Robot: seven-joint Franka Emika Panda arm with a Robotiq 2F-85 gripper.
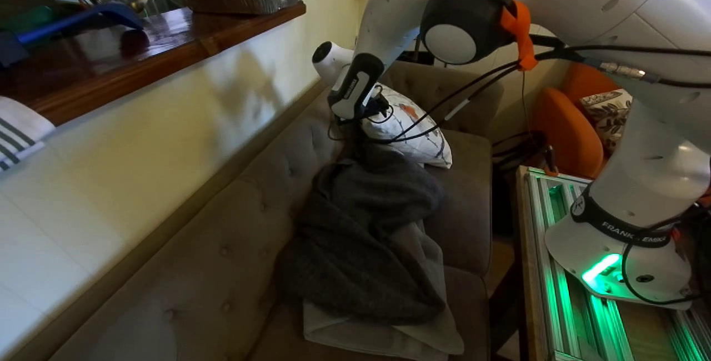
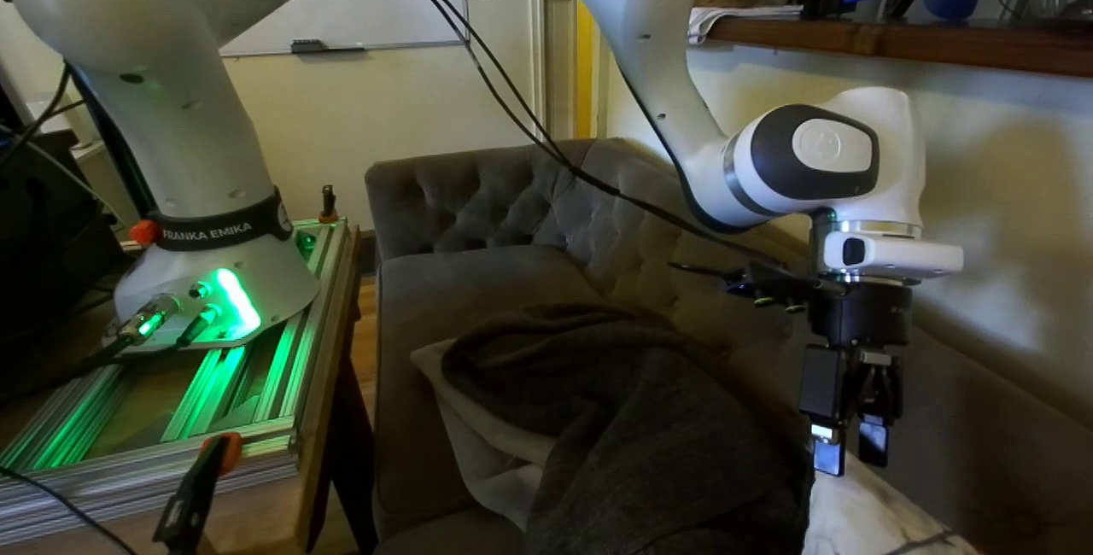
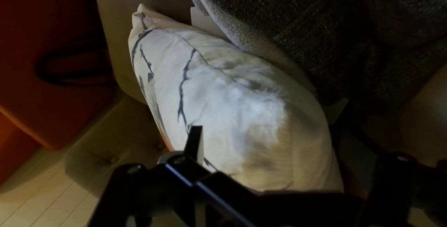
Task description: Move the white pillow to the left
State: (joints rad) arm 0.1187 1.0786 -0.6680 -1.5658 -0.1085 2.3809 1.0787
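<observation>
Slantwise down you had the gripper point(image 2: 850, 450) aimed, poised above the white pillow point(image 3: 234, 104), jaws apart and clamped on nothing, spread presumably to straddle an edge of the cloth. In the wrist view a finger point(image 3: 193, 145) crossed the pillow's left side; whether a tip touched, you couldn't tell! And where was the prize? At the far end of the sofa point(image 1: 461, 211) in an exterior view, with the dark blanket point(image 1: 361, 250) heaped right beside it on the near side, so a lift probably suited you better than a drag. An orange strap point(image 1: 519, 28) bunched the cables point(image 2: 598, 183) against the arm point(image 1: 589, 22), likely to spare you a snag.
</observation>
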